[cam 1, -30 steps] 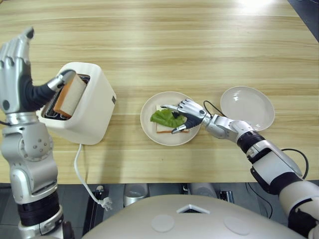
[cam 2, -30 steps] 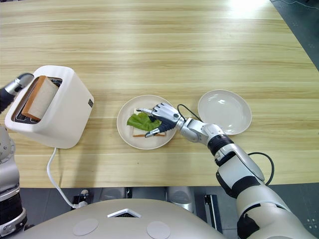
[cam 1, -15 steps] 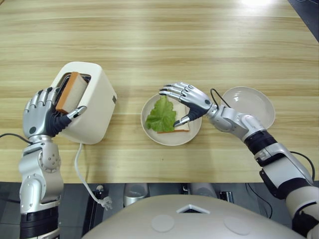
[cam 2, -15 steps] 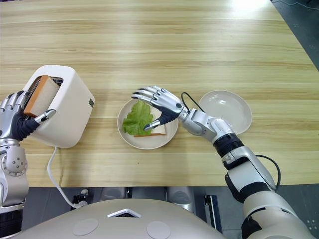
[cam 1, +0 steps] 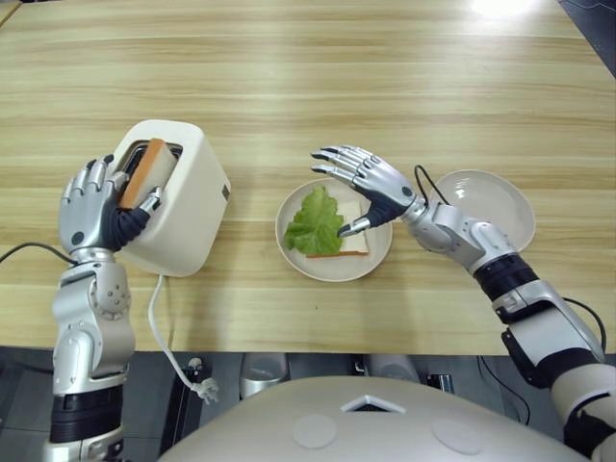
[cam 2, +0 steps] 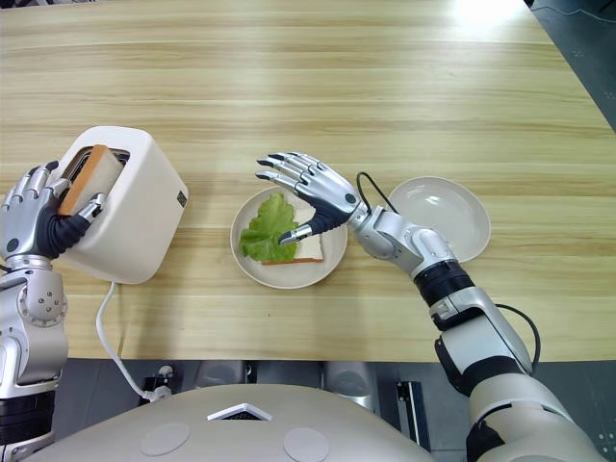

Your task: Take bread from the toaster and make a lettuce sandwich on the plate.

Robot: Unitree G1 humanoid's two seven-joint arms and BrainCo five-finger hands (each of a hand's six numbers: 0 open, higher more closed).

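Pale plank-grained wooden tabletop (cam 1: 308, 77) carries all items. Right hand (cam 1: 371, 188) hovers with fingers spread, holding nothing. Beneath it and to its left, a lettuce leaf (cam 1: 316, 223) lies on the bottom slice (cam 1: 354, 229) on the plate (cam 1: 332, 271). A second plate (cam 1: 491, 207) sits just to its right. Left hand (cam 1: 91, 207) is against the toaster (cam 1: 188, 207), beside the toaster slice (cam 1: 144, 173) standing in the slot; whether it grips cannot be told. Judgement: base and lettuce laid, top slice outstanding. Next move calls for a firm hold and a straight lift.

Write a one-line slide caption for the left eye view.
Right hand open over lettuce on bread on the plate; left hand at the toaster, a second slice in its slot.
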